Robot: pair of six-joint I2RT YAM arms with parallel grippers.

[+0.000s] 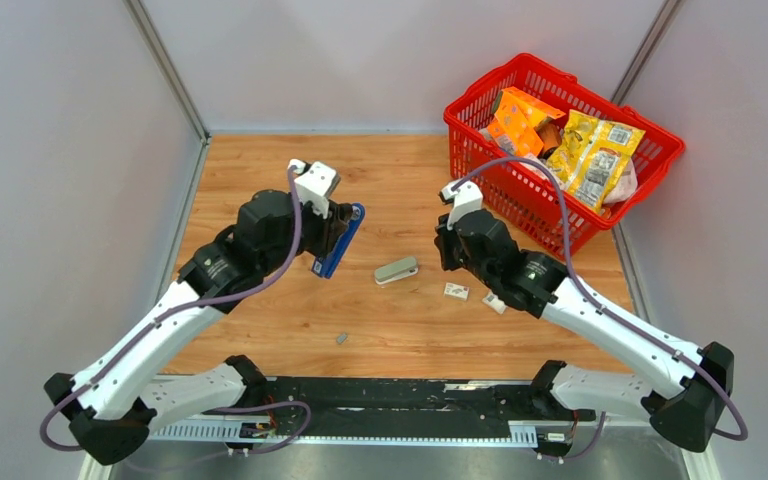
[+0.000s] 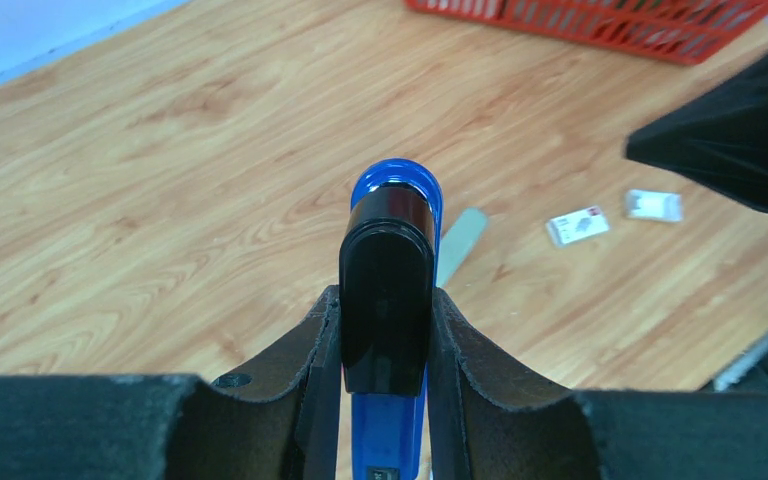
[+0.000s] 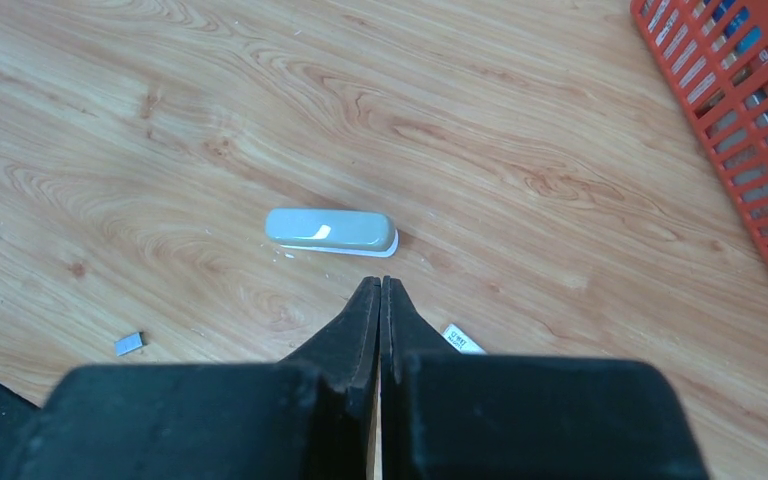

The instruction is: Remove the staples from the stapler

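One blue stapler (image 1: 341, 240), one grey-green stapler (image 1: 397, 270), two small white boxes (image 1: 456, 291) (image 1: 493, 303), one staple strip (image 1: 342, 338), one red basket (image 1: 628, 195)

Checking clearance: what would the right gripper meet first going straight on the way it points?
Probably the grey stapler, slightly left of its line; depth is unclear, so it might touch the table first.

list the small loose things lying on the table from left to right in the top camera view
staple strip → small pale stapler → white box → second white box, partly hidden by the right arm. the blue stapler is held in the left gripper, so left out
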